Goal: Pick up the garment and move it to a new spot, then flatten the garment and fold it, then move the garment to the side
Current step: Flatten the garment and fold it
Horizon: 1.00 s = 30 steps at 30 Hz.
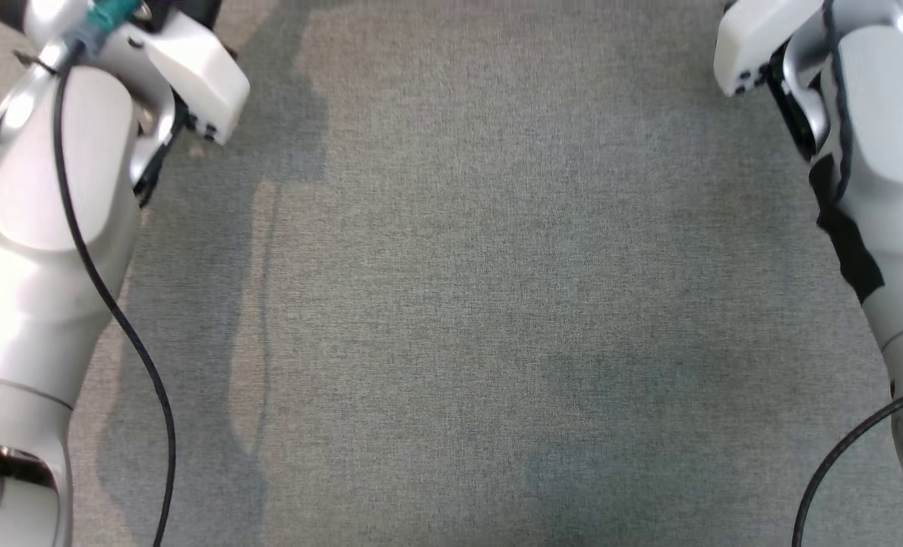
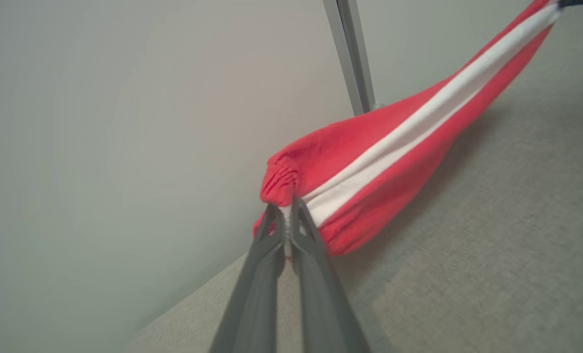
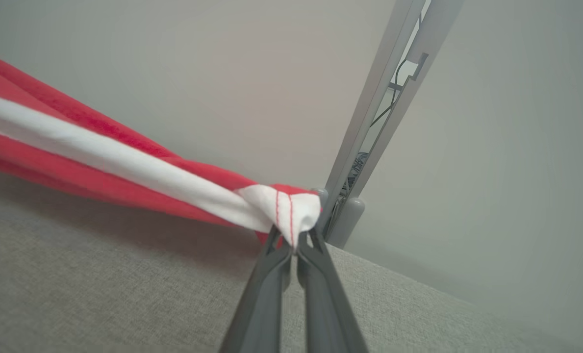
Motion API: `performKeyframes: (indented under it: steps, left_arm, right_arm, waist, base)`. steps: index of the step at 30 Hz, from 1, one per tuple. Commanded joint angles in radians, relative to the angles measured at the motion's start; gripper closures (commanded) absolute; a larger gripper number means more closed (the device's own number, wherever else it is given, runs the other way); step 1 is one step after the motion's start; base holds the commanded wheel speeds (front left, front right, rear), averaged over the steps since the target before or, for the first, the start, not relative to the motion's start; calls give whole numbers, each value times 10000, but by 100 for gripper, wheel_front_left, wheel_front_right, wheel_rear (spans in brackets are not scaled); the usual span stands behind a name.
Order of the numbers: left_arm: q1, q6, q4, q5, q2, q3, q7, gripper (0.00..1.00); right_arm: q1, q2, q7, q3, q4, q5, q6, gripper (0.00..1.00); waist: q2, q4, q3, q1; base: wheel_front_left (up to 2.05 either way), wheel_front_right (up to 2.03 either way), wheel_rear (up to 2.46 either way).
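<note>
1. Left gripper (image 2: 285,212): the two dark fingers are clenched together on a bunched red end of the garment (image 2: 369,147). Cloth puckers right at the tips.
2. Right gripper (image 3: 293,241): fingers pinched tight on the other end, where a white corner with red stitching folds over the tips.
3. The garment is red with one broad white stripe along its length. It runs as a drawn-out band from one gripper to the other.
4. It hangs over the grey fabric surface (image 1: 466,304), throwing a soft shadow beneath. Cannot tell whether the lowest sag near the left gripper touches the surface.
5. Behind the cloth is a pale wall (image 2: 124,122) and a grey metal post (image 3: 384,98) rising at the far edge of the surface, just beyond the right gripper's end.
6. From the head view, both pale forearms reach forward, the left forearm (image 1: 41,228) and the right forearm (image 1: 891,190) at the edges, each with a black cable (image 1: 117,319) trailing along it.
</note>
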Motion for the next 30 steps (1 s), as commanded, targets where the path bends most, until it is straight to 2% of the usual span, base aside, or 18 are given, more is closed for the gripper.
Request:
performKeyframes:
  steps: [1,8,17,23,30]
  left_arm:
    - [306,-23,155,-18,0,-122,-39,100]
    - [1114,-20,445,-56,-105,-862,-39,100]
    - [2482,-22,369,28,-311,-1734,-39,100]
    - [3296,-22,235,-46,-493,-1997,-39,100]
    - [4206,-14,395,-150,-680,-2159,-38,100]
  right_arm:
    - [295,-122,-46,241,160,106,-7,100]
    - [963,-415,-45,1441,749,617,-7,100]
    - [2018,-849,407,3030,1322,2359,-7,100]
    - [2860,-1352,1319,4132,885,3671,-7,100]
    - [3973,-2711,2684,5795,-446,5699,-16,100]
  waist:
    - [0,87,-385,-1]
    - [0,250,-1237,-1]
    - [0,475,-2499,-1]
    - [0,596,-3181,-1]
    - [0,747,-3923,-1]
  base:
    - [0,0,0]
    - [0,0,0]
    - [0,0,0]
    - [0,0,0]
    - [0,0,0]
